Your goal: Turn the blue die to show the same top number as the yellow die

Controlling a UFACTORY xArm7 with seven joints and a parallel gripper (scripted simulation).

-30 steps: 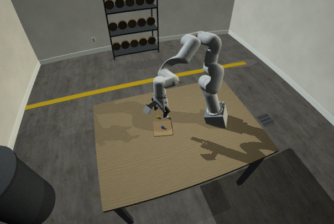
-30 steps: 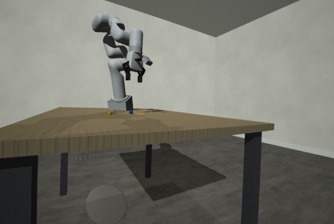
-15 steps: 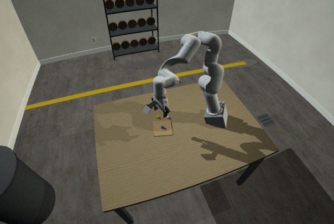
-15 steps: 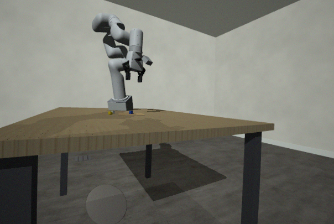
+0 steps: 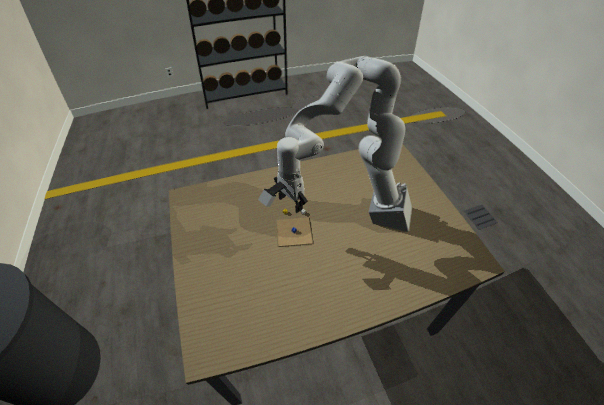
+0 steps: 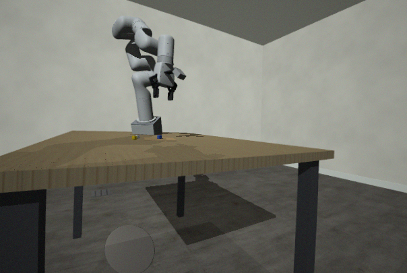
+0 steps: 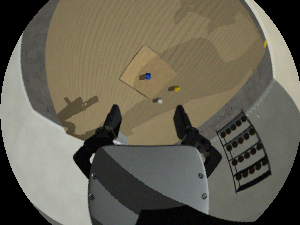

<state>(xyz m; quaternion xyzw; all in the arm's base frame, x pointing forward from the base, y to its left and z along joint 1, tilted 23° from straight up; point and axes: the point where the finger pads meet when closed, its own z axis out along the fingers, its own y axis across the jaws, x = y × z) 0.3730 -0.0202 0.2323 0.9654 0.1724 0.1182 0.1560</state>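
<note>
The blue die [image 5: 294, 229] [image 6: 159, 137] [image 7: 148, 76] lies on the tan mat [image 5: 287, 240] [image 7: 134, 71] near the middle of the table. The yellow die [image 5: 285, 211] [image 6: 134, 137] [image 7: 174, 87] lies on the table just beyond the mat's far edge. A white die [image 5: 303, 212] [image 7: 158, 100] lies off the mat's far right corner. My gripper [image 5: 291, 203] [image 6: 163, 93] [image 7: 147, 111] is open and empty, high above the dice. The numbers on the dice are too small to read.
The arm's base [image 5: 391, 213] [image 6: 146, 126] stands on the table [image 5: 280, 311] to the right of the mat. A shelf rack [image 5: 234, 26] stands at the back wall, off the table.
</note>
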